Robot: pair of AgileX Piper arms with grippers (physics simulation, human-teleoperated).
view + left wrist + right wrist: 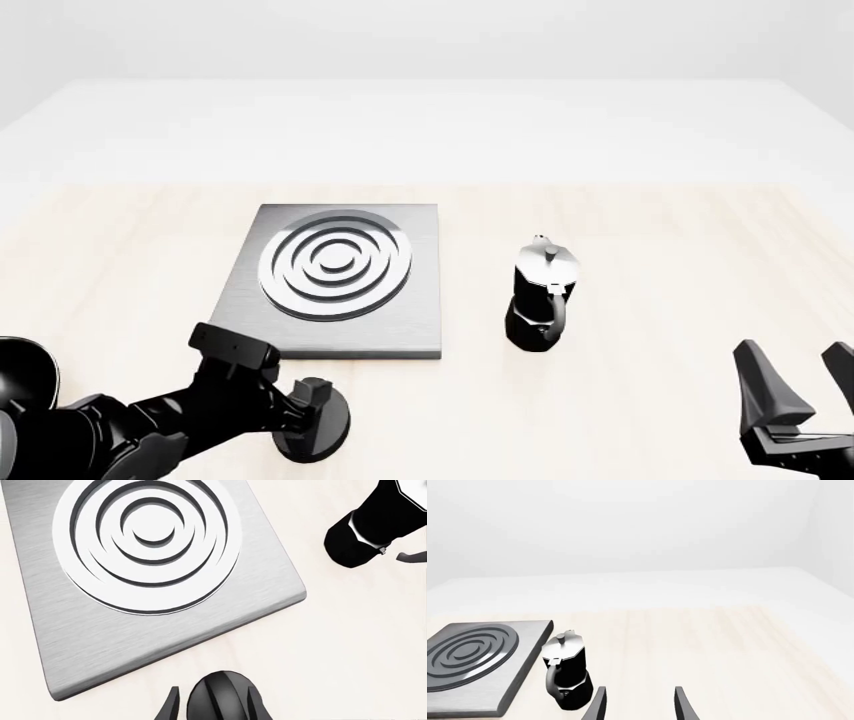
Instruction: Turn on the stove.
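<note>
The stove point(80, 630) is a flat grey metal slab whose round burner point(150, 535) has concentric silver rings. In the front view the stove point(414, 300) lies left of centre. Its black oval knob point(220, 695) sits on the table just off the slab's near edge. My left gripper point(215, 707) is open and straddles the knob, one finger on each side, with a thin gap showing at one finger. From the front, the left gripper point(311, 420) covers only part of the knob. My right gripper point(801, 390) stands open and empty at the near right.
A small black-and-silver moka pot point(541, 295) stands upright just right of the stove, also seen as the moka pot point(566, 672) in the right wrist view and the moka pot point(373, 525) in the left wrist view. Pale wooden tabletop point(667, 230) stretches right and far.
</note>
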